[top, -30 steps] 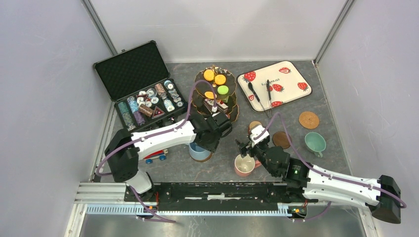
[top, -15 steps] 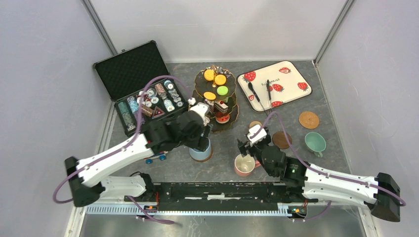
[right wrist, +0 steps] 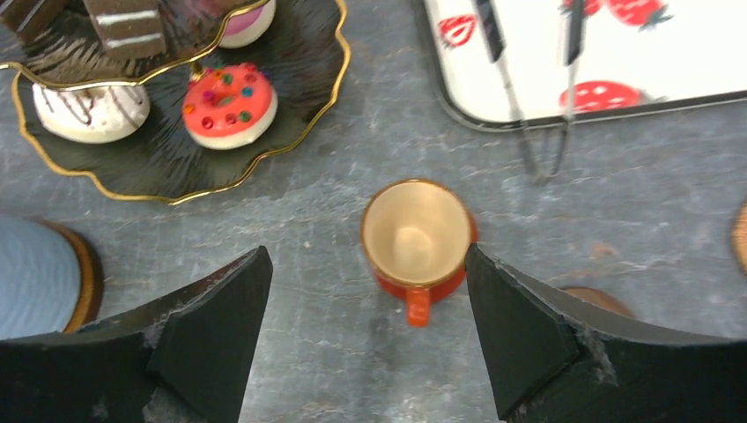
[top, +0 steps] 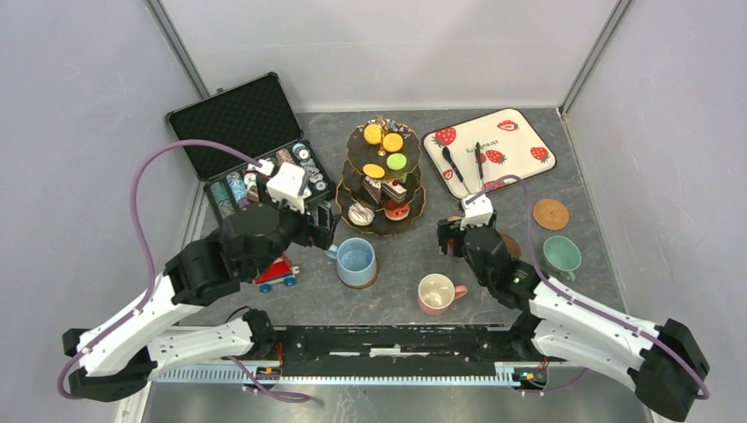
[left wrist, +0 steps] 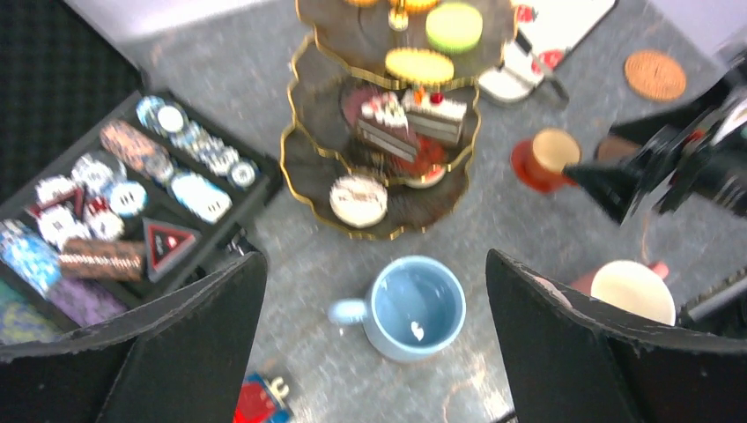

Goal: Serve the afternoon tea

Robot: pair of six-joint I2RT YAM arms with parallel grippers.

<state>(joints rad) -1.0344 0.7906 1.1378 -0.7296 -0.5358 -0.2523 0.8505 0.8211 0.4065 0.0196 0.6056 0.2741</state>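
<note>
The dark three-tier stand (top: 383, 176) with macarons, cake slices and donuts stands at the table's middle back. In front of it sits the blue mug (top: 357, 262) on a coaster. My left gripper (top: 324, 222) hangs open above and left of that mug; in the left wrist view the blue mug (left wrist: 418, 308) lies between the wide fingers of my left gripper (left wrist: 375, 257), apart from both. My right gripper (right wrist: 366, 256) is open over the small red-orange mug (right wrist: 416, 233), handle toward me. The pink mug (top: 436, 293) and green mug (top: 561, 254) stand on the table.
The open black case of poker chips (top: 255, 167) is at the back left, and the red toy car (top: 276, 273) lies under my left arm. A strawberry tray (top: 520, 132) with tongs is at the back right. A woven coaster (top: 551, 213) and a brown coaster (top: 504, 249) lie near the green mug.
My left gripper opened, let go of the blue mug and drew back up and to the left. My right gripper left the pink mug and moved farther back, over the small red-orange mug.
</note>
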